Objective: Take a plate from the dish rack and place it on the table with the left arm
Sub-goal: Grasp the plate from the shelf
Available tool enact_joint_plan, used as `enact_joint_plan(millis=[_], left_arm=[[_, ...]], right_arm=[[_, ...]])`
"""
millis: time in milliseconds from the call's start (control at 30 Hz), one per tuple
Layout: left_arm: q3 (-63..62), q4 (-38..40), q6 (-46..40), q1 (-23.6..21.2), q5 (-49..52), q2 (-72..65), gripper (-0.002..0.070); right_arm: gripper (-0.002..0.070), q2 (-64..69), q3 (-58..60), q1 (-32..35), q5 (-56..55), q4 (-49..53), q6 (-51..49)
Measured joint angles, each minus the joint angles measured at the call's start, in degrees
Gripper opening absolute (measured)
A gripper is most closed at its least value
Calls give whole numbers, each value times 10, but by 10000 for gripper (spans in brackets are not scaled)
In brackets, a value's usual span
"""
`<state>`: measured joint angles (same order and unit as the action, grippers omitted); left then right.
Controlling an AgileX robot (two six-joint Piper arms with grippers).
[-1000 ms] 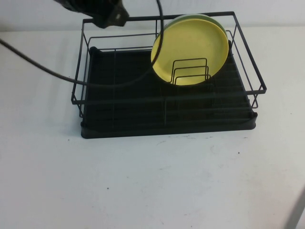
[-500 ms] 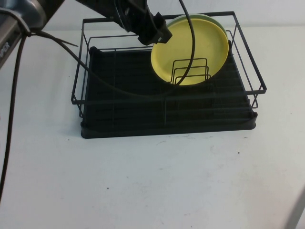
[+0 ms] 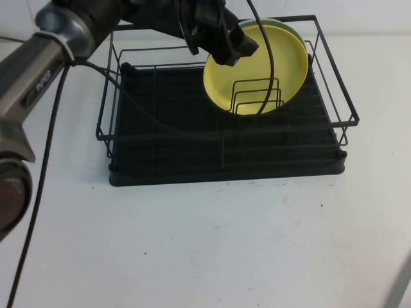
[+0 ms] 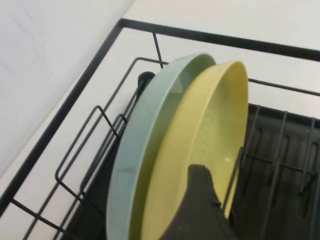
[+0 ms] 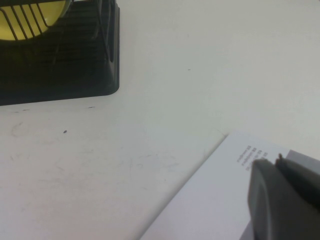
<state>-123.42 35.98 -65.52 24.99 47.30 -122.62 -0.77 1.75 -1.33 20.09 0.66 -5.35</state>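
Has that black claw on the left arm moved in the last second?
Yes. The left gripper has swung rightward along the dish rack's back rail, from its far-left corner to the yellow plate's upper-left rim, jaws open.

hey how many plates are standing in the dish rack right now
2. The yellow plate stands on edge at the dish rack's far right, against the wire dividers. The mint-green plate stands right behind it. The left claw hovers at the yellow plate's upper rim. I see none hidden.
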Motion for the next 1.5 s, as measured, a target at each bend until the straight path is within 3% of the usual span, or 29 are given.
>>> enact_joint_plan(millis=[300, 900, 1100, 1300, 1500], left_arm=[[-1, 39, -49, 0, -51, -30, 464], [-2, 51, -57, 0, -104, -77, 456], [-2, 51, -57, 0, -115, -82, 316], [-2, 51, -64, 0, -136, -82, 105], [-20, 49, -71, 1, -124, -83, 92]], right_arm=[[-20, 0, 0, 0, 0, 0, 0], [-20, 0, 0, 0, 0, 0, 0], [-20, 0, 0, 0, 0, 0, 0], [-20, 0, 0, 0, 0, 0, 0], [-21, 0, 0, 0, 0, 0, 0]])
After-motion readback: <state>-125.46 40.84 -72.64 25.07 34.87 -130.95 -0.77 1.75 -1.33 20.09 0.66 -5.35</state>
